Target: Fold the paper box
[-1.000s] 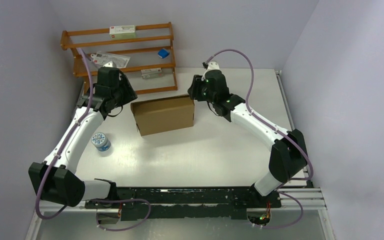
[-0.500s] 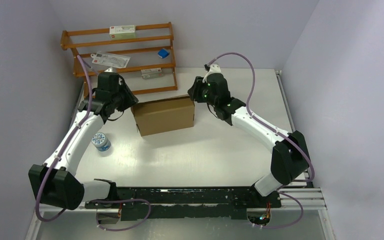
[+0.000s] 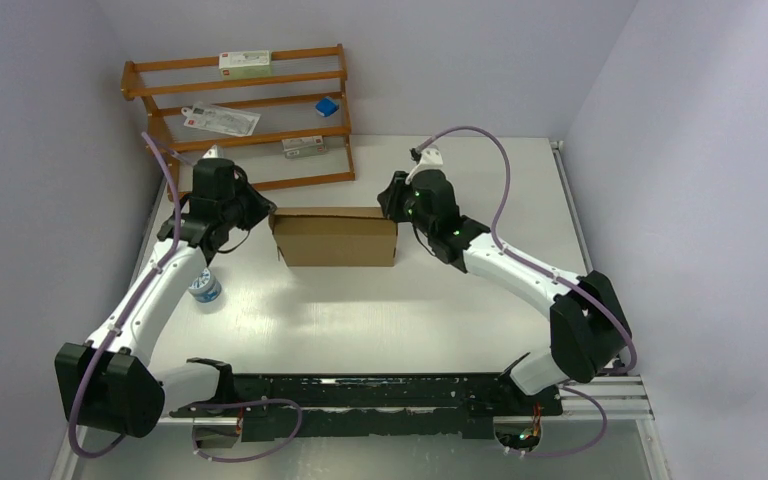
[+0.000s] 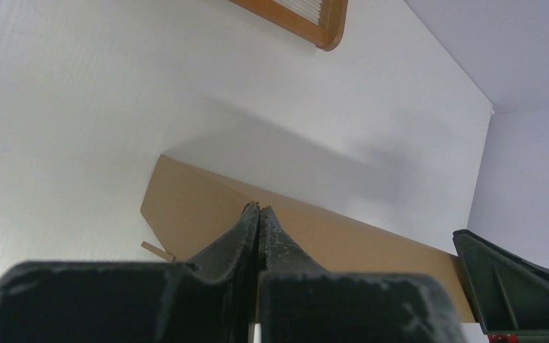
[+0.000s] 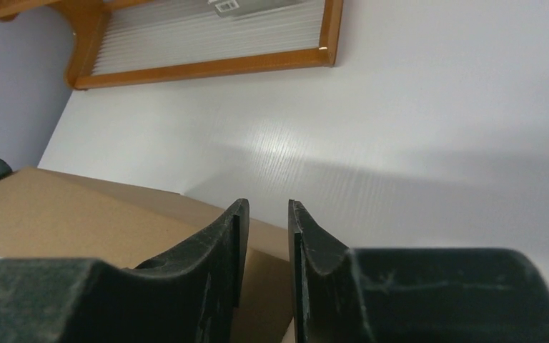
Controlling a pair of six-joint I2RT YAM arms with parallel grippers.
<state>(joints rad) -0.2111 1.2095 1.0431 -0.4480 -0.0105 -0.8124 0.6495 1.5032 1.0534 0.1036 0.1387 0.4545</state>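
Note:
The paper box [image 3: 335, 238] is a plain brown cardboard box lying squarely on the white table [image 3: 380, 310] between my two arms. My left gripper [image 3: 263, 214] is at the box's left end. In the left wrist view its fingers [image 4: 259, 209] are pressed together over the cardboard [image 4: 186, 207]; I cannot tell whether a thin edge is pinched. My right gripper [image 3: 393, 203] is at the box's right end. Its fingers [image 5: 264, 205] stand a narrow gap apart at the box's corner [image 5: 64, 214], with cardboard between them.
A wooden rack [image 3: 240, 110] stands at the back left, holding white cartons and a small blue item [image 3: 327, 106]. A small white and blue tub [image 3: 201, 284] sits on the table beside my left forearm. Walls enclose the table left, back and right.
The box has swung from a slant to lie square between the grippers and looks flatter. My left gripper has closed fully. The right gripper's gap has narrowed.

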